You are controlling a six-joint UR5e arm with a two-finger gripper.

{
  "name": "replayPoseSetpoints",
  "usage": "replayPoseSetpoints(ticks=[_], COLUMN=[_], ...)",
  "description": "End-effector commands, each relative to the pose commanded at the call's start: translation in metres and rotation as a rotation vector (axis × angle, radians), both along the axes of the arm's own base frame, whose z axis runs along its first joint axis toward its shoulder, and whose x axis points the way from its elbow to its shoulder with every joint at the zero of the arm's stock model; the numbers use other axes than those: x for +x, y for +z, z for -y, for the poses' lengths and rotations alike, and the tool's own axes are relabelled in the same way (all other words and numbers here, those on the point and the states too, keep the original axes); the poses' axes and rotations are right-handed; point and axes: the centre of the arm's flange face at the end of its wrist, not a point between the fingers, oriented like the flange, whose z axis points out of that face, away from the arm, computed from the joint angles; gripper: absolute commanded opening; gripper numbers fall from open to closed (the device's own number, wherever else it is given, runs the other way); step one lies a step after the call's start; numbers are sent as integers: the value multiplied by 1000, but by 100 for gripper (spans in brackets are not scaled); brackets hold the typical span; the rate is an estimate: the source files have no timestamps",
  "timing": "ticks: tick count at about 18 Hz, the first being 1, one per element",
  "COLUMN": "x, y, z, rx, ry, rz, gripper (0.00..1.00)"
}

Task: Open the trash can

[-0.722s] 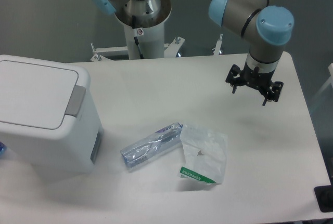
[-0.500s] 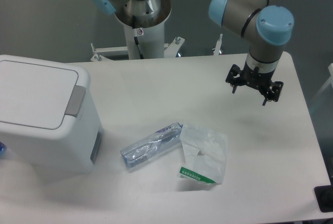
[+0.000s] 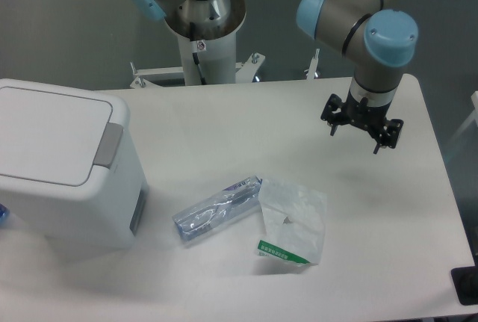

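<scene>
**Lid down, gripper far off to the side**

Standing at the left end of the table (image 3: 224, 120): the trash can (image 3: 63, 169), a big white boxy bin with rounded corners. Closed, with the flat white lid (image 3: 48, 134) lying level on top and the grey push tab (image 3: 108, 145) set into the lid's right edge, facing the middle of the table. Partly cut off by the picture's left border.

Just right of the bin's lower front corner, lying flat on the tabletop: a clear plastic wrapper with blue print (image 3: 216, 209), slanted, its upper end pointing away from the bin. Touching or slightly overlapping that wrapper's far end: a second clear wrapper with a green strip along its lower edge (image 3: 293, 221), further from the bin.

Well apart from the bin, out past both wrappers and over the table's right part: the gripper (image 3: 361, 130), hanging from the grey-and-blue arm (image 3: 358, 16) and pointing downward. Fingers spread, with open space between the two dark tips and nothing between them. Touching neither the bin nor the wrappers.

Behind the table, further back than the bin and to its right: a white mounting post (image 3: 200, 53) carrying the arm's base.
</scene>
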Motion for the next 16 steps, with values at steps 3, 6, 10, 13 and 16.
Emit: replayPoseSetpoints(ticks=[3,6,10,13,16], x=[0,5,14,19,32], y=[8,4,3,15,25], z=[-7,-11,-22,-39,-60], rx=[24,38,39,115,145], ry=[105,162,155,253,283], rz=[-19,-3,5,36,85], gripper=[100,100,100,100,100])
